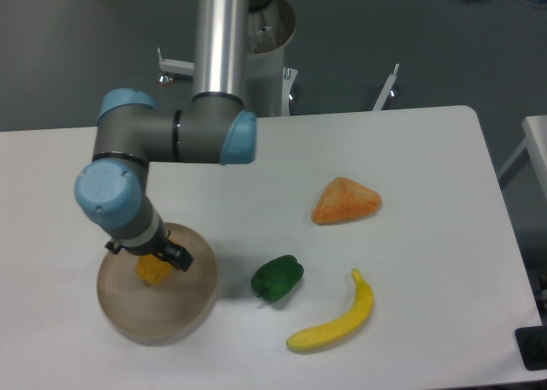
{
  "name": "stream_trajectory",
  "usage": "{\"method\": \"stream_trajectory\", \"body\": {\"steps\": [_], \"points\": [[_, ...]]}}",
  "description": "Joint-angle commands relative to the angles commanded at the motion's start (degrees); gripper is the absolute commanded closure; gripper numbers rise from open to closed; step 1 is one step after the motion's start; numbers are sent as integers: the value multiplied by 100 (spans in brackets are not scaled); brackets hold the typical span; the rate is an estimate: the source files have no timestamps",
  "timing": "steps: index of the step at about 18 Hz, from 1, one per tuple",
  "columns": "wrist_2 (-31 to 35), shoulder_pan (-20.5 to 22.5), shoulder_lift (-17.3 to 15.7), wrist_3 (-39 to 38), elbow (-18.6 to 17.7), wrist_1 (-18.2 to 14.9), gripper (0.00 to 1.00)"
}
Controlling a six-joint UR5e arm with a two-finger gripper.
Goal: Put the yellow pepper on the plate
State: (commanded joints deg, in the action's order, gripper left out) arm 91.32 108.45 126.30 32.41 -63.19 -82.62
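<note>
So the yellow pepper (153,271) is sitting on the plate (175,315), a bit up and left of the plate's middle. The plate itself is at the front left of the white table (256,176).

The gripper (152,255) is right on top of the pepper, coming down from the arm's grey wrist with the blue cap. The fingers are spread apart, not squeezing the pepper, though the wrist blocks most of the view and only a dark bit of the gripper pokes out just above the pepper. It looks like it's touching or almost touching the pepper's top, but that's as much as shows.

Other stuff on the table: a green pepper (277,279) just to the right of the plate, near its rim but not touching it. A banana (336,321) lies further right and closer to the front edge, curved with its tip pointing up. An orange wedge (345,201) sits well apart from the rest, toward the right middle of the table
</note>
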Motion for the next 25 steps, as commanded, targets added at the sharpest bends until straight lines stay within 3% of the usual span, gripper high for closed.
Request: {"method": "stream_trajectory", "body": {"steps": [8,12,16,23,25], "points": [[369,1028,-281,1636,-61,-27,0],[369,1345,-238,2251,-88,227,0],[369,1600,-203,2445,-97,562,0],[378,1759,-132,2727,-149,633,0],[396,1759,-115,2727,-193,807,0]]}}
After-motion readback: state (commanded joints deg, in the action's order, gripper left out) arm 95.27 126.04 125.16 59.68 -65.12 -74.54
